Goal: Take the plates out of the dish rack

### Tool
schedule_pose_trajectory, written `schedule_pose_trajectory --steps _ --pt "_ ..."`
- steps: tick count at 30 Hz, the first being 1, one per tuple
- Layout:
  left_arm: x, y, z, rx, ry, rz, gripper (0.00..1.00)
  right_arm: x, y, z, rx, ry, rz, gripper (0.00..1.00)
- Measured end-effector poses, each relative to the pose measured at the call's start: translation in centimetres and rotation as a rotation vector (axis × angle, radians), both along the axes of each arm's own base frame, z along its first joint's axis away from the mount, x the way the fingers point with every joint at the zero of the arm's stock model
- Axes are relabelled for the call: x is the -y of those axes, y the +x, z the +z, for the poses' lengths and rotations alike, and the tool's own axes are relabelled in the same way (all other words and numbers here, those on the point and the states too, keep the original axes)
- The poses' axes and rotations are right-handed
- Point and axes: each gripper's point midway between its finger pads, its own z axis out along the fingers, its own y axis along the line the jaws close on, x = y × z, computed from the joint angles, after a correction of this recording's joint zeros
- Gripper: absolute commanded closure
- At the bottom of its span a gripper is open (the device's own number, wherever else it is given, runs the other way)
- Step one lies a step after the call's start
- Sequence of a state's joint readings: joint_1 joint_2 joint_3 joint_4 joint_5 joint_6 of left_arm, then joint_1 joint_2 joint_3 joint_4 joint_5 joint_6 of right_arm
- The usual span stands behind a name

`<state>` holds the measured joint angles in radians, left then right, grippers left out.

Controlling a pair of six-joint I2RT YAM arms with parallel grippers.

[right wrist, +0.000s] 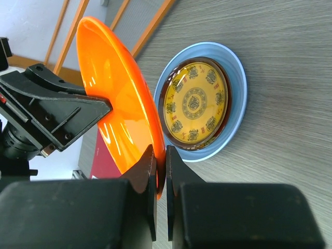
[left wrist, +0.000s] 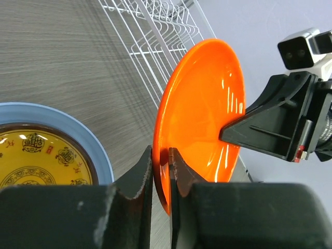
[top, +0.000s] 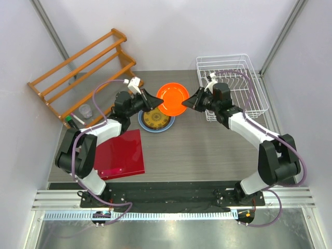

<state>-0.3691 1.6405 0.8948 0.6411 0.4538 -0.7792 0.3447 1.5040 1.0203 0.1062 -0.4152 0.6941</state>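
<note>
The orange plate [top: 173, 98] hangs tilted on edge over the tabletop's far middle, the left gripper [top: 157, 104] clamped on its rim nearest the stacked yellow patterned plate [top: 156, 120] and light blue plate [top: 142, 124], the right gripper [top: 186, 104] clamped on the opposite rim toward the dish rack [top: 244, 67], with bare tabletop nearer.
</note>
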Motion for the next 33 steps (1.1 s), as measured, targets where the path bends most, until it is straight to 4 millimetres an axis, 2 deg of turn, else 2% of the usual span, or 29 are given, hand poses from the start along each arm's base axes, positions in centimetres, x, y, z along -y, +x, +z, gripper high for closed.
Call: schedule_pose_trajectory --steps 2,4,5,6,7,10,12,13,16,19,23,27,33 --pt "-0.2 0.1 -0.1 -0.01 -0.004 0.004 1.0 -0.3 0.2 -0.3 -0.007 0.013 0.008 0.96" --pt "-0.4 0.3 -0.4 -0.015 -0.002 0.009 1.0 -0.5 0.4 -0.6 -0.013 0.02 0.014 0.9" --pt "-0.5 0.4 -0.6 -0.02 0.0 0.011 1.0 -0.6 0.5 -0.9 -0.016 0.021 0.017 0.77" --pt "-0.6 0.5 -0.8 -0.025 0.002 0.014 1.0 -0.7 0.6 -1.2 -0.021 0.024 0.021 0.72" --pt "-0.7 0.5 -1.0 -0.031 0.006 0.018 1.0 -0.8 0.6 -1.4 -0.026 0.026 0.026 0.57" --pt "-0.8 0.7 -1.5 -0.034 0.028 0.037 1.0 -1.4 0.1 -2.1 -0.051 0.025 0.055 0.46" --pt "-1.0 0.8 -2.2 -0.049 0.055 0.057 1.0 -1.7 -0.3 -2.3 -0.055 0.01 0.069 0.44" --pt "-1.1 0.7 -2.4 -0.058 0.067 0.066 1.0 -1.7 -0.3 -2.5 -0.057 -0.005 0.069 0.4" --pt "-1.5 0.5 -2.4 -0.058 0.104 0.098 1.0 -1.4 -0.2 -2.7 -0.058 -0.048 0.059 0.38" --pt "-3.0 0.9 -2.2 -0.046 0.165 0.176 1.0 -0.7 0.3 -2.8 -0.05 -0.096 0.03 0.35" --pt "-5.7 1.5 -3.5 -0.072 0.257 0.276 1.0 1.6 0.9 -2.9 -0.04 -0.173 -0.047 0.34" --pt "-7.5 1.7 -5.0 -0.113 0.32 0.325 1.0 4.0 1.3 -2.0 -0.018 -0.216 -0.113 0.34" --pt "-8.7 2.2 -8.1 -0.181 0.386 0.338 1.0 5.6 1.6 -0.9 0.012 -0.243 -0.152 0.33"
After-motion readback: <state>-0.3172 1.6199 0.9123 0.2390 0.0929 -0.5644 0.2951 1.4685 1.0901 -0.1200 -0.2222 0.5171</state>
